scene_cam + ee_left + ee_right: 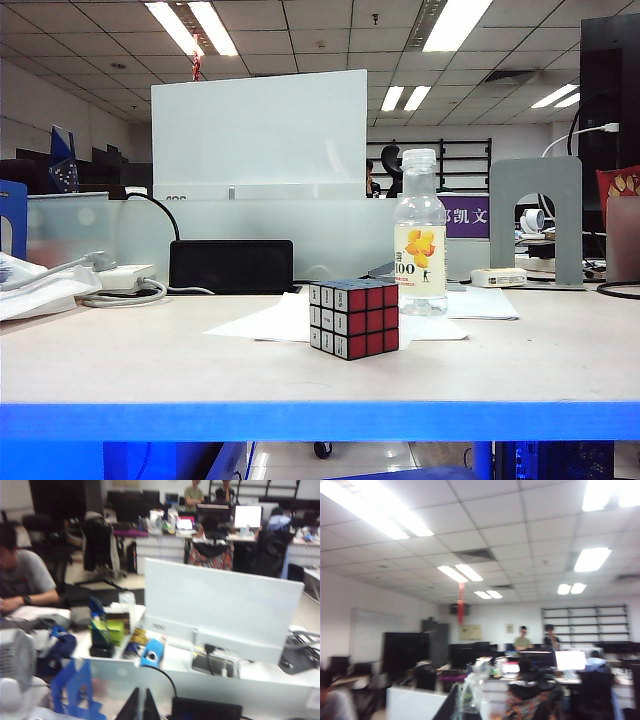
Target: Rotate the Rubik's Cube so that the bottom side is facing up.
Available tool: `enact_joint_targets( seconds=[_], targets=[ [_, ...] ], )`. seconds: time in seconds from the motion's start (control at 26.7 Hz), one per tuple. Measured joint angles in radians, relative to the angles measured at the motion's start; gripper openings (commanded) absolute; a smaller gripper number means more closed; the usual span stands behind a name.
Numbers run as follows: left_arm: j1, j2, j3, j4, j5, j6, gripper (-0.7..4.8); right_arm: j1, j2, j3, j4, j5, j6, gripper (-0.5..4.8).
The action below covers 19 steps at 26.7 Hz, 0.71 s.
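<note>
The Rubik's Cube (353, 318) stands just in front of a white paper sheet (270, 322) in the middle of the table, with a white face turned left and a red face turned right. No arm or gripper shows in the exterior view. In the left wrist view my left gripper (141, 707) is shut and empty, its dark fingertips (134, 709) pressed together and pointing at the desk divider. In the right wrist view my right gripper (462, 711) is raised toward the ceiling and blurred; nothing shows between its fingers. The cube is in neither wrist view.
A clear drink bottle (420, 235) with a yellow label stands just behind the cube to the right. Behind are a black box (231, 266), a white board (260, 130), cables (125, 292) and a grey bookend (535, 215).
</note>
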Motion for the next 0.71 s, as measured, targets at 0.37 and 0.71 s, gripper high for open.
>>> enact_joint_targets(
  seconds=[0.37,0.71],
  targets=[
    [0.041,-0.157,0.000,0.039,0.095,-0.040,-0.06,0.296,-0.256,-0.223,-0.403,0.217,-0.343,-0.07],
    [0.041,-0.284,0.003,-0.238,0.116,-0.043,-0.06,0.296,-0.629,-0.992,-0.257,0.264,-0.154,-0.07]
  ],
)
